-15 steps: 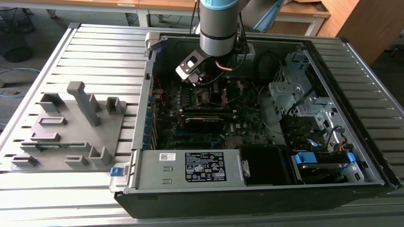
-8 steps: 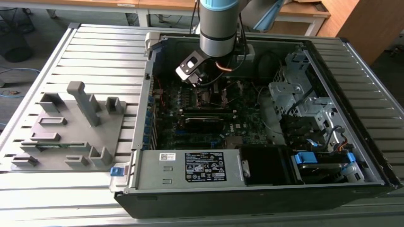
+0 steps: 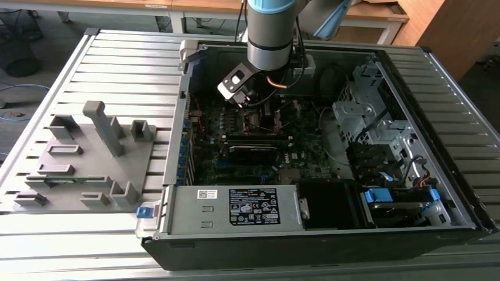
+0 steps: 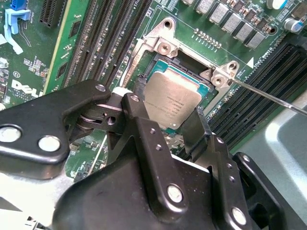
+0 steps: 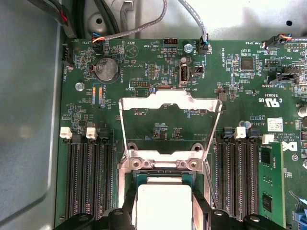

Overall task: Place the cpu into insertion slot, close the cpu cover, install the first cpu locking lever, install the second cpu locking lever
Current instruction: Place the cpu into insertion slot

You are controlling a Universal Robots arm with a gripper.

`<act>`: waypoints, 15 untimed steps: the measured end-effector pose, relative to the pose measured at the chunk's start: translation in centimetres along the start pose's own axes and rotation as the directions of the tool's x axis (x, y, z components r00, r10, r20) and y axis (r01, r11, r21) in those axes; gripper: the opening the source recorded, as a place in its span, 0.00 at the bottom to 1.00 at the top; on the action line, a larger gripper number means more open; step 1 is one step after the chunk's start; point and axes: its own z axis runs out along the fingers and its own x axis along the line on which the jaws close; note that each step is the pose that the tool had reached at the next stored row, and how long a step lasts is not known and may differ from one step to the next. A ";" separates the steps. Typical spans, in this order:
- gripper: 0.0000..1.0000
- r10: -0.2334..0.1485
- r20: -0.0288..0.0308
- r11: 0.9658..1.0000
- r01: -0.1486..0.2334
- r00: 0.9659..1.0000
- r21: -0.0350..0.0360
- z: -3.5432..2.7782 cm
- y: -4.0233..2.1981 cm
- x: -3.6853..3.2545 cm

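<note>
Grey-brown metal face, flat and square: the cpu [image 4: 173,98] sits between the two black angular fingers [image 4: 139,103] of the gripper [image 4: 169,106], which are clamped on opposite edges of the chip. It is right over the insertion slot [image 4: 154,43], whose silvery rim has two round screw bosses at each end. I can't tell whether the chip is fully seated or just above the socket. In the first wrist view the cpu [image 5: 163,201] reads pale and matte, again pinched by the gripper [image 5: 164,216], just beside the slot's rim [image 5: 163,164]. The cpu cover [image 5: 170,101], a thin shiny stamped frame with a cut-out centre, is swung open, with green board showing through the cut-out. A thin bare steel lever rod [image 4: 268,98] angles away from the rim corner, unlatched. Long narrow black memory slots [image 5: 88,177] flank the socket on both sides, and a round coin cell [image 5: 106,68] sits further up the board. In the exterior view the gripper [image 3: 254,102] is down inside the open computer case [image 3: 312,234], which sits on a ribbed grey table [image 3: 117,58], with a grey moulded fixture plate [image 3: 86,158] to the exterior view's left.
</note>
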 end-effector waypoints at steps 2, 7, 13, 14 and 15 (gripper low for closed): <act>0.54 0.000 0.000 1.000 0.000 1.000 0.000 0.02 0.00 0.00; 0.54 0.000 0.000 1.000 0.000 1.000 0.000 0.04 0.00 0.00; 0.55 0.000 -0.001 1.000 0.000 1.000 -0.001 0.11 0.01 0.02; 0.61 0.000 -0.001 1.000 0.000 1.000 0.000 0.10 0.00 0.01; 0.61 0.000 0.000 1.000 0.000 1.000 0.000 0.07 0.00 0.00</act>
